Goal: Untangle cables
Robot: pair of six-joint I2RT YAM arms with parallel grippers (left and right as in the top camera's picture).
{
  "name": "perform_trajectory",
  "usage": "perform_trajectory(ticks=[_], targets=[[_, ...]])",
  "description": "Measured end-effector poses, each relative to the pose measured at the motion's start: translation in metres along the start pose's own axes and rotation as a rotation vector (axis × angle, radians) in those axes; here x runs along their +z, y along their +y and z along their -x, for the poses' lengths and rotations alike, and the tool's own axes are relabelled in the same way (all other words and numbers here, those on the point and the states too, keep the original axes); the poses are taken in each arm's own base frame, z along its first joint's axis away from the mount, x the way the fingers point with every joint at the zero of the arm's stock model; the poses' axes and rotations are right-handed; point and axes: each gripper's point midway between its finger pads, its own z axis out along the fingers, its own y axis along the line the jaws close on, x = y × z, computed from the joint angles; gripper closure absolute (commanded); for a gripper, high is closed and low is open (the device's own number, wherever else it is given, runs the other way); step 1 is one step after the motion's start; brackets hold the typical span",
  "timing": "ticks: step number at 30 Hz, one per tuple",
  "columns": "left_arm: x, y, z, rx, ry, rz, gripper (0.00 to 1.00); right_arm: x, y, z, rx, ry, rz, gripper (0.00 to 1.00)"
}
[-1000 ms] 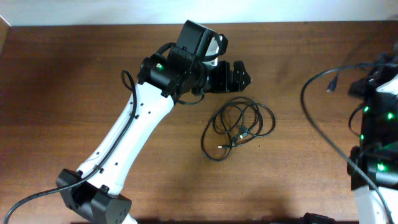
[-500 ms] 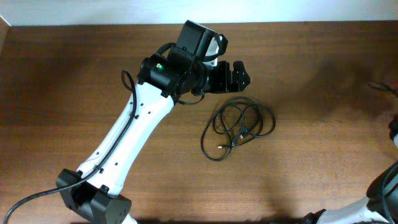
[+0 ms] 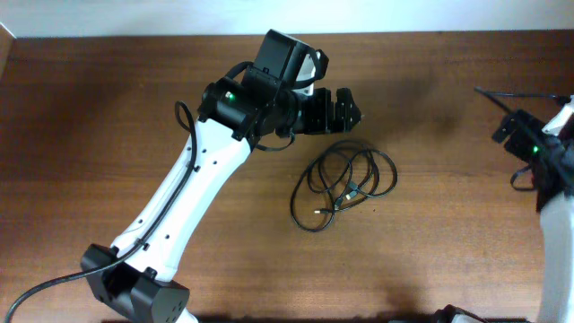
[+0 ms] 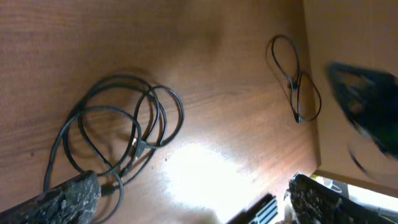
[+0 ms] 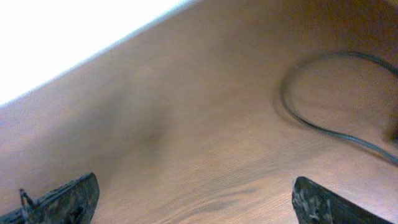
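The cables [image 3: 345, 182], but for one that lies apart toward the right edge, lie in one loose bundle near the middle of the tabletop [image 3: 108, 126]: thin black cords thrown into several overlapping rings, wider at the far side and drawn to a narrower loop toward the near edge. In the left wrist view the rings [image 4: 118, 134] cross one another at many points, and which cord runs over which cannot be told. A small plug [image 3: 352, 190] with a yellowish tip lies inside the rings, and a second end [image 3: 319, 212] shows lower in the narrow loop. Nothing grips the bundle; it rests flat on the wood.

The left arm [image 3: 193, 188] reaches from the near left corner slantwise across the tabletop, its wrist turned toward the right. The left hand [image 3: 345, 108] hangs just beyond the far side of the bundle, apart from it. In its own camera the left hand [image 4: 193, 183] is released, the two fingers [image 4: 68, 199] spread wide with the cables seen below and between them.

The right arm [image 3: 554, 179] stands at the right edge, well apart from the bundle. The right hand [image 5: 193, 186] is also released and holds nothing, fingers [image 5: 323, 200] wide over bare wood, with a thicker black wire [image 5: 298, 118] curving nearby
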Motion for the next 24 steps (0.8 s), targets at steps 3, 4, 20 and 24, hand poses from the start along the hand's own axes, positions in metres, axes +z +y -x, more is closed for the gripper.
perform_trajectory(ticks=[3, 4, 20, 24], targets=[[0.0, 0.0, 0.0, 0.001, -0.002, -0.001, 0.01, -0.095, 0.072, -0.002, -0.071, -0.083, 0.3, 0.02], [0.0, 0.0, 0.0, 0.0, 0.001, 0.001, 0.01, -0.114, 0.085, -0.017, -0.08, -0.051, 0.367, 0.02], [0.0, 0.0, 0.0, 0.0, 0.0, 0.001, 0.01, -0.148, 0.1, -0.125, 0.108, 0.44, 0.501, 0.02], [0.0, 0.0, 0.0, 0.0, 0.0, 0.001, 0.01, -0.149, 0.1, -0.125, 0.108, 0.442, 0.501, 0.02]])
